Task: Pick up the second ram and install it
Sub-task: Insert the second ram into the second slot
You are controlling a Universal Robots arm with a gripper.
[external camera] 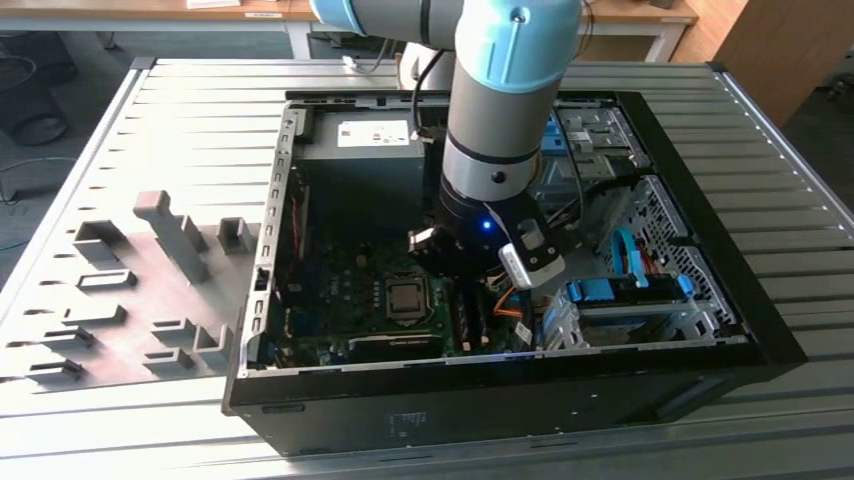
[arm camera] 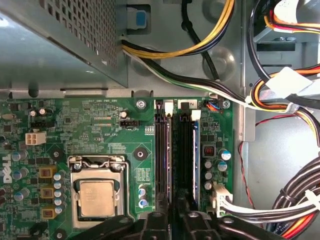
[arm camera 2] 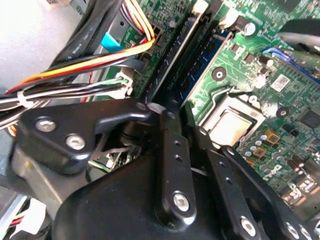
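Black and long, the memory stick [arm camera: 183, 160] stands on edge in the memory slots [arm camera: 161, 155] of the green board [arm camera: 95, 135], just beside the silver processor [arm camera: 97, 197]. In both wrist views the end effector [arm camera: 172, 217] sits directly above the near end of the stick, its dark fingers [arm camera 2: 172, 150] drawn close on either side of the stick's top edge, apparently pinching it. The stick's long axis runs straight away from the end effector along the slot, toward the white latches [arm camera: 195, 115] at the far end. I judge it partly or fully seated, though the depth cannot be told. In the exterior view the arm [external camera: 501, 130] reaches down into the open computer case [external camera: 694, 250], which lies on the ribbed counter [external camera: 200, 130]; grey holder blocks [external camera: 160, 240] stand well apart on the exterior view's left.
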